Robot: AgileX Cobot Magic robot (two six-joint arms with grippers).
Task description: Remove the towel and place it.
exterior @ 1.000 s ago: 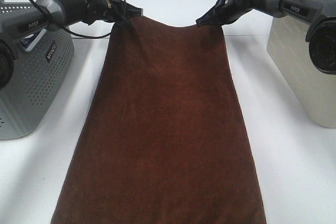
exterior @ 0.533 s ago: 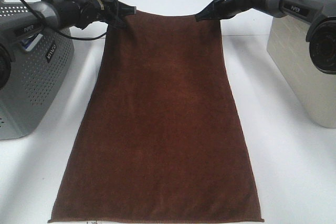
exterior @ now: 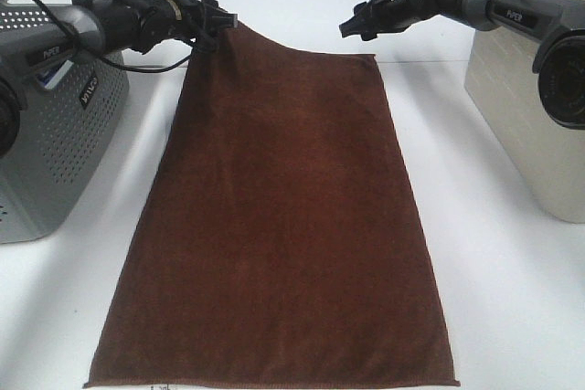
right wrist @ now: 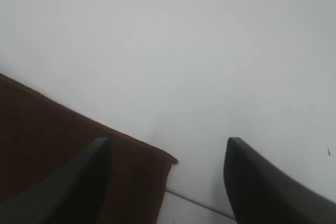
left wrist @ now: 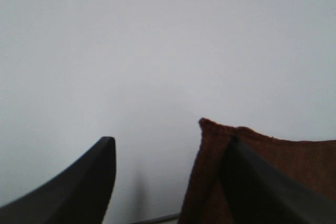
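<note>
The dark brown towel (exterior: 283,216) lies spread lengthwise on the white table (exterior: 512,308), its near hem at the front edge of the view. My left gripper (exterior: 219,25) is at the far left corner, which is still raised. In the left wrist view the jaws stand wide apart (left wrist: 168,187) and the towel corner (left wrist: 299,166) drapes over one finger (left wrist: 262,192). My right gripper (exterior: 352,26) is open and empty just above the far right corner, which lies flat. In the right wrist view (right wrist: 168,182) that corner (right wrist: 58,145) lies under the open fingers.
A grey perforated basket (exterior: 55,152) stands at the left of the towel. A cream bin (exterior: 521,125) stands at the right. Bare white table runs along both long sides of the towel.
The towel was drawn away from the camera and lowered flat, so its near hem came into view. My right gripper let go and its corner dropped to the table. The left jaws opened.
</note>
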